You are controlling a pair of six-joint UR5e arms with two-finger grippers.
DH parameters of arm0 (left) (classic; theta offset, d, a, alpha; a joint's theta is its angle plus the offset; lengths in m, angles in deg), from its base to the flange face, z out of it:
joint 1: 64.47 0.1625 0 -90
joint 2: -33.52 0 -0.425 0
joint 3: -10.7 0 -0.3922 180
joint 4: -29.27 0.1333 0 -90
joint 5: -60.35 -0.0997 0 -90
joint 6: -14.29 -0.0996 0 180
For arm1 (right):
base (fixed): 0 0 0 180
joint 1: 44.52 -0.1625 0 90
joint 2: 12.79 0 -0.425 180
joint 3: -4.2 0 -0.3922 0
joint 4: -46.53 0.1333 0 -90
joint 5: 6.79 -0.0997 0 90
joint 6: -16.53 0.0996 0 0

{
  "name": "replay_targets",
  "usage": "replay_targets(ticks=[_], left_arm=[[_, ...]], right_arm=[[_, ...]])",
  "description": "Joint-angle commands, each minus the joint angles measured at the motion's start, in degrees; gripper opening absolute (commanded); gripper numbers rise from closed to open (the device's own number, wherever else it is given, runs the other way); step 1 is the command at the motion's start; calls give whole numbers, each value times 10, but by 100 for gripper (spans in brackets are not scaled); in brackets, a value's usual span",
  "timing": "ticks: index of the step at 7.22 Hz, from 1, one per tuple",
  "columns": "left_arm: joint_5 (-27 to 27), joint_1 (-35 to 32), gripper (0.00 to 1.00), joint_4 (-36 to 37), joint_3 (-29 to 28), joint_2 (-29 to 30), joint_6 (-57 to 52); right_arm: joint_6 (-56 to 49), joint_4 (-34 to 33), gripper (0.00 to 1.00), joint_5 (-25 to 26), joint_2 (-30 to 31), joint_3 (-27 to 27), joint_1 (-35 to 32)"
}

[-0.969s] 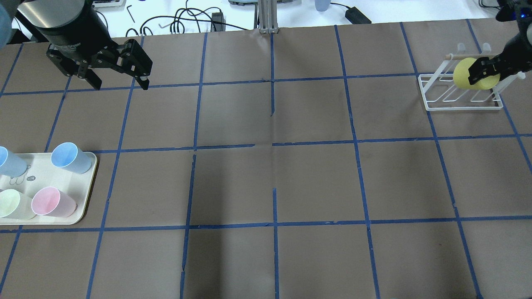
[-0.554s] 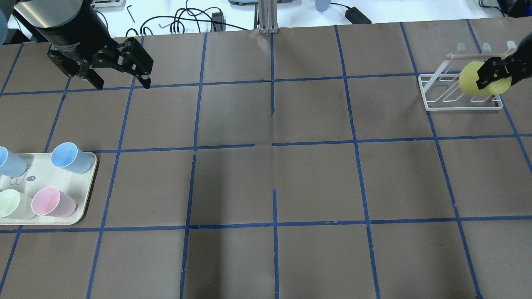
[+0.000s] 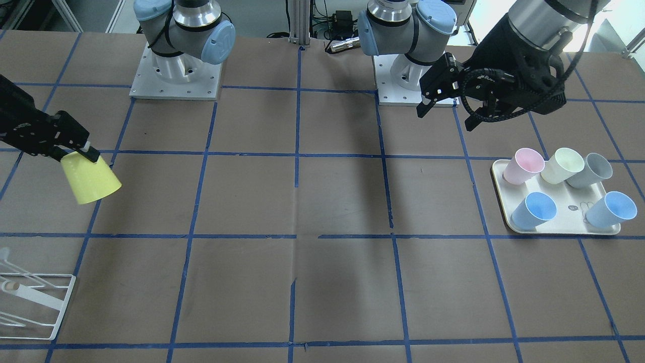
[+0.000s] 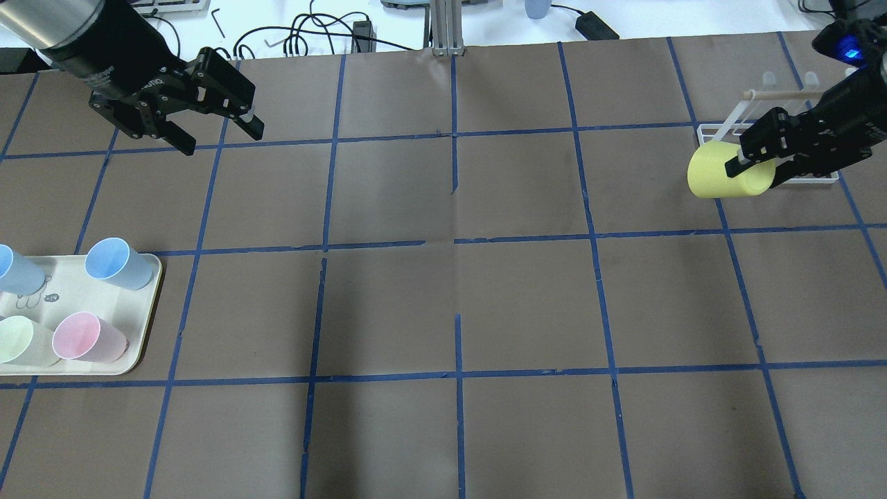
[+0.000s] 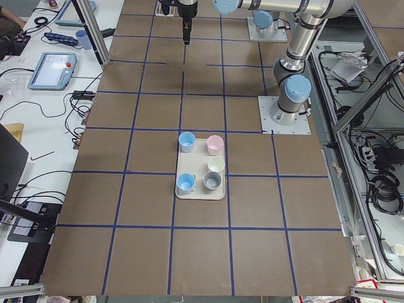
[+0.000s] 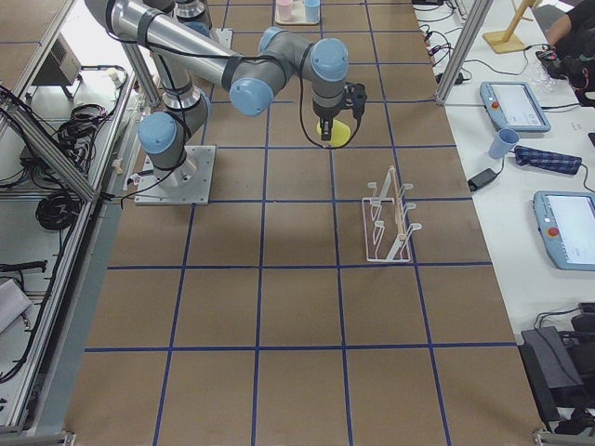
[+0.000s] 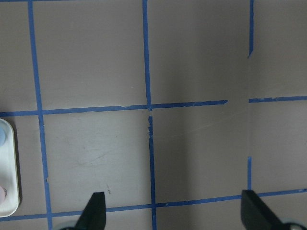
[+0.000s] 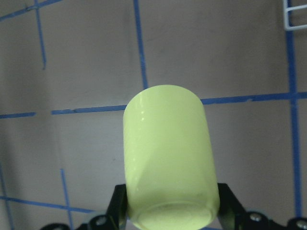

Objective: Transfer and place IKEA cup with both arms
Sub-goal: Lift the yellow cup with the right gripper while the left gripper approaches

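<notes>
The yellow IKEA cup (image 4: 717, 173) hangs above the table at the right, held on its side near the base. My right gripper (image 4: 745, 158) is shut on it, just in front of the white wire rack (image 4: 714, 135). The right wrist view shows the cup (image 8: 168, 153) mouth-forward between the fingers (image 8: 119, 206). In the front view the cup (image 3: 93, 179) tilts below the right gripper (image 3: 80, 147). My left gripper (image 4: 222, 138) is open and empty, high over the far left of the table; it also shows in the front view (image 3: 446, 117) and the left wrist view (image 7: 172, 215).
A cream tray (image 4: 149, 305) at the left edge holds several pastel cups, among them blue (image 4: 118, 263) and pink (image 4: 89, 337). The wire rack (image 3: 35, 297) stands at the right end. Cables lie on the white bench behind the table.
My right gripper has carried the yellow cup off the rack and leftward, toward the table's middle. My left gripper has shifted slightly and turned, still open.
</notes>
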Motion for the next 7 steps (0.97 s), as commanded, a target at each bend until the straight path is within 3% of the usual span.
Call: replay_targets(ticks=[1,2,3,5,7], left_arm=[[164,61,100,-47,30,-8,-53],[198,70,100,-44,61,-18,-58],[257,86,100,-41,84,-22,-59],[399,97,100,-24,124,-13,-75],[503,62,100,54,134,7,-73]], right_arm=[[76,92,40,-132,2,4,1],[116,153,39,-221,6,4,1],[134,197,39,-273,15,4,0],[152,278,39,-334,25,4,-6],[165,359,39,-373,34,-1,-26]])
